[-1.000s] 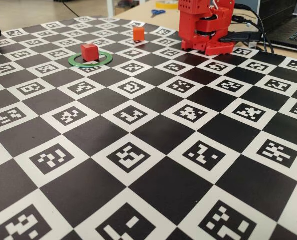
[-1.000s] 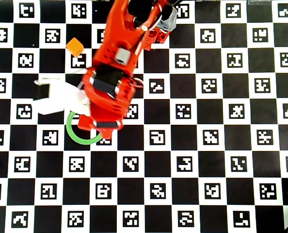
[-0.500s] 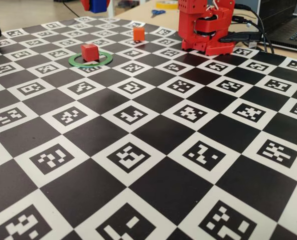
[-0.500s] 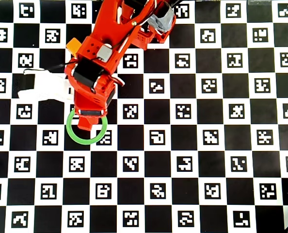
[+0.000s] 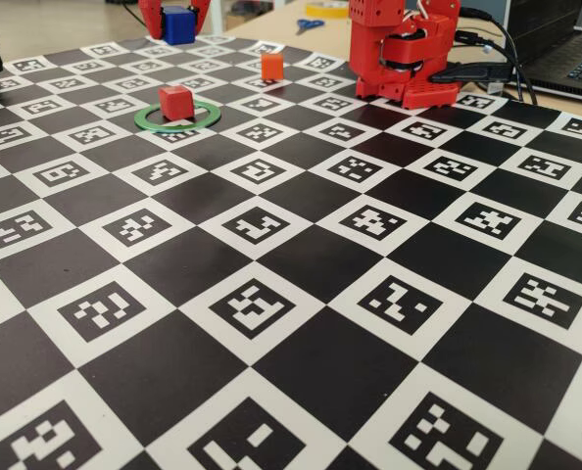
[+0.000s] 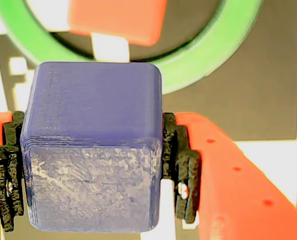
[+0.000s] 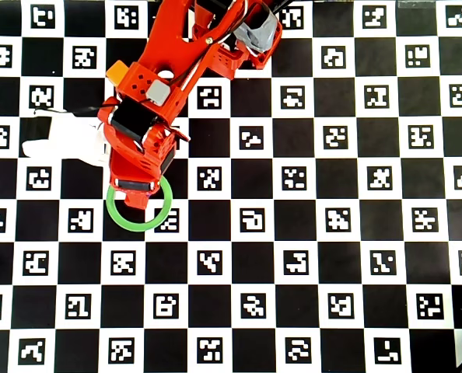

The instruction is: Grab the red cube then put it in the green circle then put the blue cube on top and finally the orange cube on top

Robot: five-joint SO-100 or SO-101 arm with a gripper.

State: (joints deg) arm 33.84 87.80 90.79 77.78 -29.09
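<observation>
The gripper (image 6: 93, 172) pinches the blue cube (image 6: 91, 145) between its two padded jaws, one pad pressed flat to each side face, the cube square in the grip. In the wrist view the red cube (image 6: 116, 20) sits just beyond the blue one, ahead of the jaws and a little to the right, inside the green circle (image 6: 208, 55). In the fixed view the held blue cube (image 5: 177, 24) hangs well above the board, with the red cube (image 5: 174, 102) lower in the frame and clear of it. The stack, by this showing, turns on closing that forward gap, then descending. The orange cube (image 5: 271, 66) waits on the board apart from the ring, behind the jaws.
</observation>
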